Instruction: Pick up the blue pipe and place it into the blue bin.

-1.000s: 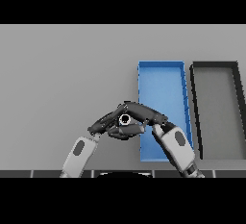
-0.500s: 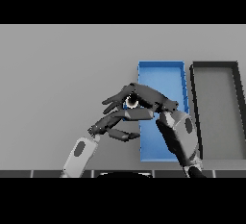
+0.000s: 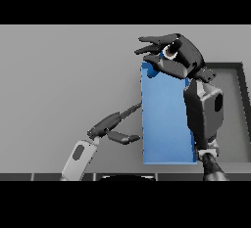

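At the upper right of the frame, the right hand (image 3: 179,58) is held over the far end of the blue bin (image 3: 164,124), its dark fingers curled round the blue pipe (image 3: 170,52). The pipe's pale ringed open end shows; its body is partly hidden by the fingers. The bin is a flat-floored rectangular tray, its right wall covered by the white and grey forearm. Right of it, a dark bin (image 3: 234,109) is cut off by the frame edge. The left hand (image 3: 110,126) lies low at centre frame, fingers straight and relaxed, holding nothing, with a fingertip reaching the bin's left edge. The smooth grey bench (image 3: 63,80) spreads broad and open across the left half.
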